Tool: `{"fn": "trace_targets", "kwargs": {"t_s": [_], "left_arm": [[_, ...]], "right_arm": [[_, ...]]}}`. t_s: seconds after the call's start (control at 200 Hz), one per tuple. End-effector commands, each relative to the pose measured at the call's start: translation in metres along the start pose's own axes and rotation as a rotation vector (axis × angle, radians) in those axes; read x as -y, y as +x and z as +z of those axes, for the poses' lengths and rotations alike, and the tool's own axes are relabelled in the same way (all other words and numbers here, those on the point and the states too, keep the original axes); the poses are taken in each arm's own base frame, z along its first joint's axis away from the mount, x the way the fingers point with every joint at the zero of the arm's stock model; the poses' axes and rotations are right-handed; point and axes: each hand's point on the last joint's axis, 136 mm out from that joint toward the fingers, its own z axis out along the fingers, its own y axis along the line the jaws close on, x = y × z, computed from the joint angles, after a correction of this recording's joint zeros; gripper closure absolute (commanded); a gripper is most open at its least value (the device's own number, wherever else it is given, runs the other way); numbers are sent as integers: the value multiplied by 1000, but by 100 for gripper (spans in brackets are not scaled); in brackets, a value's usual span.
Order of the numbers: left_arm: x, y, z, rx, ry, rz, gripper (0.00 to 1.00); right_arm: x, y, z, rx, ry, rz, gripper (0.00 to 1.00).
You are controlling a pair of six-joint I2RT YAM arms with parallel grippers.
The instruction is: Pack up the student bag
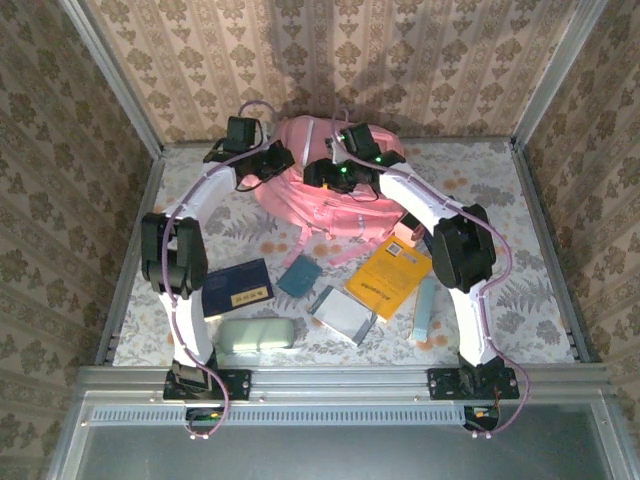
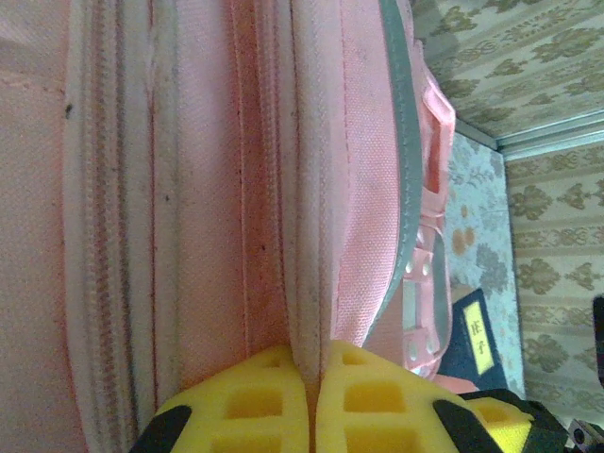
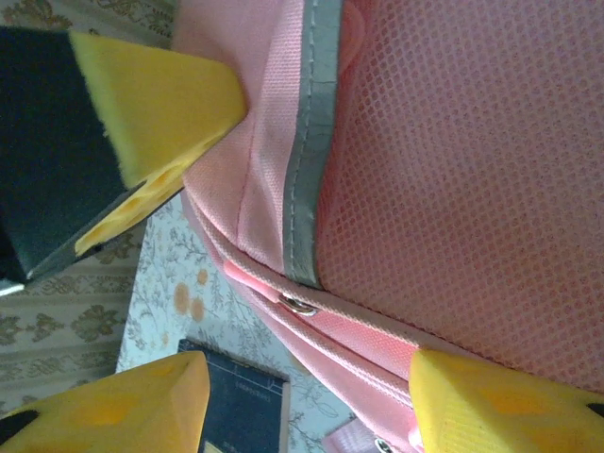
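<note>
The student bag (image 1: 318,205), a big pink backpack with grey reflective strips, lies at the back middle of the table. My left gripper (image 1: 272,160) is at the bag's left top; in the left wrist view its yellow fingers (image 2: 247,401) are shut on a fold of the bag's pink seam (image 2: 310,311). My right gripper (image 1: 336,176) hovers over the bag's middle. It stands open (image 3: 302,406), with the bag's zip edge and a small metal ring (image 3: 300,304) between its spread fingers (image 3: 113,406). The left gripper's yellow pad (image 3: 156,99) shows above, against the bag (image 3: 453,170).
In front of the bag lie a dark blue book (image 1: 237,287), a teal notebook (image 1: 299,277), a grey notebook (image 1: 343,314), a yellow book (image 1: 388,277), a pale green case (image 1: 255,333) and a light blue case (image 1: 424,308). Patterned walls close in on three sides.
</note>
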Motion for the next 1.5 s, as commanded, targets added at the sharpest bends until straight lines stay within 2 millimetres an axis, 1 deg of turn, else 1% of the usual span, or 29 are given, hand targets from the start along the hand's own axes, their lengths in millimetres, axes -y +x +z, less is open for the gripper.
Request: {"fn": "trace_targets", "kwargs": {"t_s": [0.0,0.115,0.205,0.275,0.325,0.39,0.46,0.62,0.71,0.765,0.87,0.945,1.03,1.08,1.135,1.3,1.375,1.415,1.455,1.495], "left_arm": [[57,-3,-7,-1,154,102,100],[55,-2,-4,2,150,86,100],[55,-3,-4,5,153,83,100],[58,-3,-4,7,163,85,100],[59,-4,-4,8,168,86,100],[60,-4,-5,9,175,89,100],[62,-4,-5,12,185,86,100],[64,-3,-3,10,199,85,100],[64,-2,-1,8,201,82,100],[62,-1,1,3,201,78,100],[61,0,4,-5,203,75,100],[60,1,6,-9,202,75,100],[59,1,7,-9,203,79,100],[60,1,7,-9,206,82,100],[61,0,6,-7,207,88,100],[65,0,4,-6,221,104,100],[67,-1,4,-2,226,106,100],[72,3,3,-21,252,113,100],[73,3,3,-23,257,115,100],[75,4,3,-24,263,119,100]], "right_arm": [[-22,-28,-3,54,-101,6,41],[-23,-45,-12,95,-143,28,41],[-19,-57,-21,128,-169,59,40],[-18,-64,-22,133,-198,75,40],[-17,-65,-17,117,-205,82,40],[-10,-65,-8,90,-202,103,40],[-4,-69,-1,88,-202,125,41],[4,-76,11,83,-203,141,41],[3,-78,18,69,-218,146,42],[-1,-80,21,64,-243,151,44],[-15,-79,22,51,-293,144,52],[-24,-75,22,41,-306,135,59],[-27,-72,26,30,-312,135,69],[-26,-69,28,17,-315,138,72],[-25,-65,31,4,-313,139,72],[-20,-52,44,-49,-305,155,64],[-21,-47,49,-73,-309,156,63],[-24,-44,50,-85,-322,153,62],[-28,-42,52,-95,-329,146,62],[-30,-42,53,-101,-325,140,66]]}}
